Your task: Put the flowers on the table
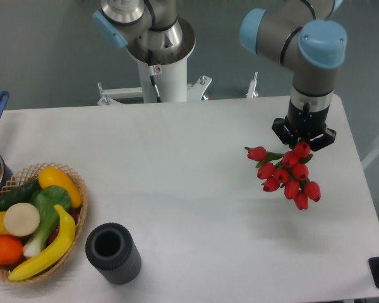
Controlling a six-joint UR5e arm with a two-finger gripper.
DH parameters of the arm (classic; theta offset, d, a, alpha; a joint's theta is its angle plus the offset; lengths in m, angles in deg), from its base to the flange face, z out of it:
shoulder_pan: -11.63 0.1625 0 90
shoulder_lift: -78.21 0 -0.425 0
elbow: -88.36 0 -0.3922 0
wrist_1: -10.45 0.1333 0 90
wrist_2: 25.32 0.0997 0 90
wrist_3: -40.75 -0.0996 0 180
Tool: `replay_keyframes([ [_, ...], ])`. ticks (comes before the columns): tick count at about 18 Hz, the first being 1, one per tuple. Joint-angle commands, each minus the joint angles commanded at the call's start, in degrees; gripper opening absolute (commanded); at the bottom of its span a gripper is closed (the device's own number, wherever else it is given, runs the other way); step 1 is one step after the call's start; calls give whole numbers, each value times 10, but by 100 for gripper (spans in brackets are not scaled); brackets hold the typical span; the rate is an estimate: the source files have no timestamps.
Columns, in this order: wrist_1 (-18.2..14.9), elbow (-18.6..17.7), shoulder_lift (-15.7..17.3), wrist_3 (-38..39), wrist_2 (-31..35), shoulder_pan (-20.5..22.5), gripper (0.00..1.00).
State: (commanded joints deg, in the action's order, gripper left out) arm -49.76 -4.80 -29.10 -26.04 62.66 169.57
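At the right of the frame we see the black two-finger gripper pointing straight down from the grey and light-blue arm, with the bunch of red artificial tulips just beneath it. The topmost bloom sits right at the gripper's tip, and the rest of the bunch spreads down and to the left over the white table. We cannot tell how far the fingers are parted, or whether they have hold of the stems, since the wrist and blooms hide them. We also cannot tell whether the flowers rest on the tabletop or hang just above it. In the lower left, a woven wicker basket holds toy fruit and vegetables, including a yellow banana. Just right of it stands a dark grey ribbed cylindrical vase, upright and open-topped, well apart from the tulips.
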Motion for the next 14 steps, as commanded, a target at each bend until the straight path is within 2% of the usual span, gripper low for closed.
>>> replay_keyframes([
  [5,12,8,-41,3,2,-26,2],
  [9,31,4,-54,5,-1,-38,5],
  [12,28,3,-60,5,-5,-45,24],
  [14,28,2,-60,6,-4,-45,56],
])
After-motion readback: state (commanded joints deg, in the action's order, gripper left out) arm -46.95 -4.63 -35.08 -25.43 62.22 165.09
